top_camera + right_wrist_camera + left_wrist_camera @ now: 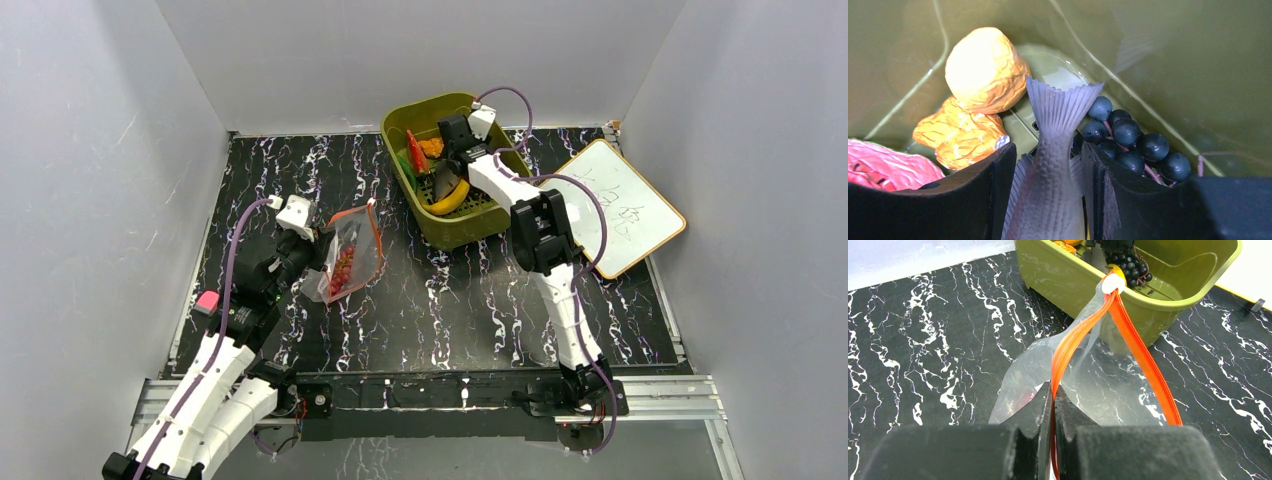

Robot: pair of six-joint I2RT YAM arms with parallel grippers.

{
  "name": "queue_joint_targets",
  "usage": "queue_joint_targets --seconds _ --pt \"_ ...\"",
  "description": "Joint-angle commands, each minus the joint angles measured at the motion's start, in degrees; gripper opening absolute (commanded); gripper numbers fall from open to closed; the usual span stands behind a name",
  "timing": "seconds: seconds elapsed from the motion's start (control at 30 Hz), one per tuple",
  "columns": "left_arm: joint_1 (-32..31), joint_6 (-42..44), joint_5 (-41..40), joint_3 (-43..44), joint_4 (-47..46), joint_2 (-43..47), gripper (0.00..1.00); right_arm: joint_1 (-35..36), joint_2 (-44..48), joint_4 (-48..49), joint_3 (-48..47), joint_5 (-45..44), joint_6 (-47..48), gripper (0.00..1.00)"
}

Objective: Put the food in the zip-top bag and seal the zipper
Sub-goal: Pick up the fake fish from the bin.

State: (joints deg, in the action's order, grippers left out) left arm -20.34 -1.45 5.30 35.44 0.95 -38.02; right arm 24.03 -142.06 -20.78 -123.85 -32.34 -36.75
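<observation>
A grey toy fish (1050,175) stands tail-up in the olive basket (465,228). The right hand (1048,149) has narrowed onto its slim body just below the fan tail, and both pads are still closing in on the scales. In the wrist view a dark grape bunch (1133,145) crowds it at 3 o'clock, two crinkly orange lumps (983,70) sit at 10 o'clock, and a pink-red piece (878,165) sits at 8.

From above, a banana (452,200) lies against the basket's near wall and a red chili (415,152) lies towards its left side.

The zip-top bag (1023,375) hangs over the counter (450,300) at about 8 o'clock from the basket, with something red (343,268) already in it. The left hand (1053,390) is pinched tight on the zipper (1143,360), whose two strips bow apart into a wide opening. A whiteboard (620,205) lies at 3 o'clock from the basket.

To my eye the step is getting the fish out and across.

- **Lift:** The body tapers towards the tail, so I would want a firm squeeze and a straight lift. That should clear the grape stems without dragging them along.
- **Entry:** The mouth is wide but the film is limp. The fish should go in lengthwise along the opening and be let go low, or it may catch a strip and tip onto the counter.
</observation>
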Motion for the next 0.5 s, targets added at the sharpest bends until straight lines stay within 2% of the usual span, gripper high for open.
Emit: queue_joint_targets --seconds 0.0,0.13,0.2,0.33,0.4,0.47 --pt "0.1 1.0 0.0 -0.6 -0.8 1.2 0.00 -0.6 -2.2 2.0 -3.1 0.7 -1.2 0.47" --pt "0.0 1.2 -0.2 -0.6 -0.5 1.5 0.00 -0.7 -2.3 2.0 -3.4 0.8 -0.9 0.45" --pt "0.1 1.3 -0.3 -0.7 -0.6 1.8 0.00 -0.8 -2.4 2.5 -3.5 1.2 -0.7 0.36" --pt "0.1 1.3 -0.9 -0.8 -0.5 1.8 0.00 -0.8 -1.8 3.9 -3.5 2.2 2.0 0.09" --pt "0.1 1.4 -1.1 -0.8 -0.4 1.7 0.00 -0.8 -0.2 5.1 -2.2 2.4 3.4 0.02" --pt "0.1 1.4 -1.1 -0.8 -0.5 1.7 0.00 -0.8 1.7 6.5 -0.7 3.3 5.3 0.00"
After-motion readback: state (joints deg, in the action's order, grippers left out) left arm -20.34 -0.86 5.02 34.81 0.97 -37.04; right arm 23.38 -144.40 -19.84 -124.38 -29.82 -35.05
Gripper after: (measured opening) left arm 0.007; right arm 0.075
